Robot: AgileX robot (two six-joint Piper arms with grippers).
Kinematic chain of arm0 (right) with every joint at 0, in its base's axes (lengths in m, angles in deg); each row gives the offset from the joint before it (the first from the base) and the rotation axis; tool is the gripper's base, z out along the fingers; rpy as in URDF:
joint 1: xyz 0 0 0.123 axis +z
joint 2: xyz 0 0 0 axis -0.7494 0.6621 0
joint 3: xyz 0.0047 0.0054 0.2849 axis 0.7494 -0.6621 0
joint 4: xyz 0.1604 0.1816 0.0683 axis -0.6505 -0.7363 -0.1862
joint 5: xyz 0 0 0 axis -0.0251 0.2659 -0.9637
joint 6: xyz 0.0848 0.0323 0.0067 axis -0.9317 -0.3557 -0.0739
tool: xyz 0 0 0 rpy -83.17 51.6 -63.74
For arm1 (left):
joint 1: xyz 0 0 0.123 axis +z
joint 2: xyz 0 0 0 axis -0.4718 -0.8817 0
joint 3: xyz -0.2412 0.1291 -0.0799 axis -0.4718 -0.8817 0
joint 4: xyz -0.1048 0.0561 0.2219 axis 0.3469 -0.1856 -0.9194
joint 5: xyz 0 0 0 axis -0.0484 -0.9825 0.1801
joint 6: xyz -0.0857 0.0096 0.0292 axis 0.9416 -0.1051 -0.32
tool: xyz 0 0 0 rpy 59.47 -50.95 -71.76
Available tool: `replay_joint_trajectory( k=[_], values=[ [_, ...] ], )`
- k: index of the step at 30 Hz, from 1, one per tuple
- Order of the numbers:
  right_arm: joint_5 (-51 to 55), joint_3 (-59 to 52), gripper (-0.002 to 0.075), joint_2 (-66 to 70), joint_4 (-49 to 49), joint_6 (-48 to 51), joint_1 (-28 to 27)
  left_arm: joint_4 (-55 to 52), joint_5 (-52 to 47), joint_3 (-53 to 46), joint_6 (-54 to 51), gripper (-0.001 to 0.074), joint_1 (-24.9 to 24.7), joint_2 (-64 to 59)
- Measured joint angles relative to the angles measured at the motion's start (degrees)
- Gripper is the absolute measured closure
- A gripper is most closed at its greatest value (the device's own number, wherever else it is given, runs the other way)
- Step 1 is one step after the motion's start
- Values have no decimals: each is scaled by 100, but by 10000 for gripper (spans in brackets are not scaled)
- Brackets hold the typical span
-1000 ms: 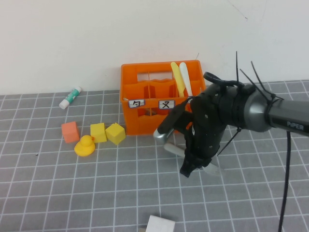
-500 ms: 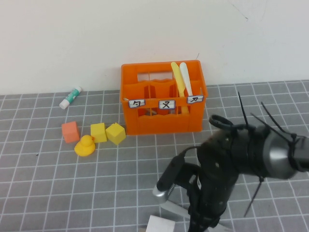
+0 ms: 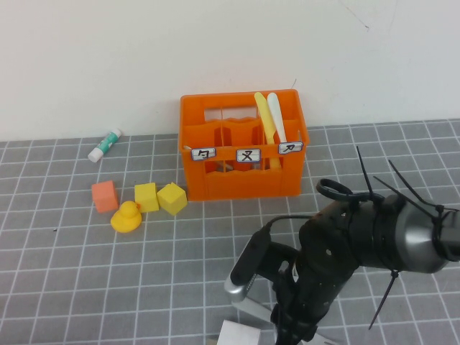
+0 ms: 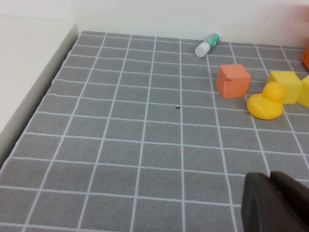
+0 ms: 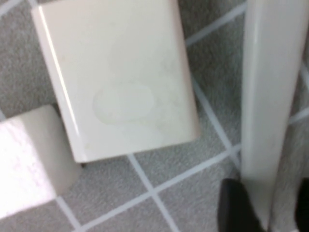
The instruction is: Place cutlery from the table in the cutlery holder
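The orange cutlery holder (image 3: pixel 241 180) stands at the back of the table, with a yellow knife (image 3: pixel 264 115) and a white knife (image 3: pixel 277 118) upright in its right compartment. My right gripper (image 3: pixel 289 332) is low over the table's near edge, pointing down. A pale grey piece of cutlery (image 3: pixel 248 307) lies under it; its handle (image 5: pixel 265 106) and part of its head show. The right gripper (image 5: pixel 270 212) is open around that handle, one finger (image 5: pixel 236 208) against it and the other apart. My left gripper (image 4: pixel 277 203) is shut and empty above the table's left part.
An orange block (image 3: pixel 105 195), two yellow blocks (image 3: pixel 146 196) (image 3: pixel 172 198) and a yellow duck (image 3: pixel 127 216) sit left of the holder. A glue stick (image 3: pixel 105 144) lies by the wall. A flat white box (image 3: pixel 238 334) (image 5: pixel 120 77) lies right beside the grey piece.
My right arm moved from in front of the holder to the table's near edge, taking the grey piece along. Its jaws have widened. The left arm has not moved.
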Motion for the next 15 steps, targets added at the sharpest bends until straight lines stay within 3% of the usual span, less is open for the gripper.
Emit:
replay_joint_trajectory(
  k=[5, 15],
  values=[
    [-192, 0, 356, 0, 0, 533, 24, 0, 0, 0, 0, 736, 0, 0],
    [-614, 0, 346, 54, 0, 789, 46, 0, 0, 0, 0, 736, 0, 0]
  ],
)
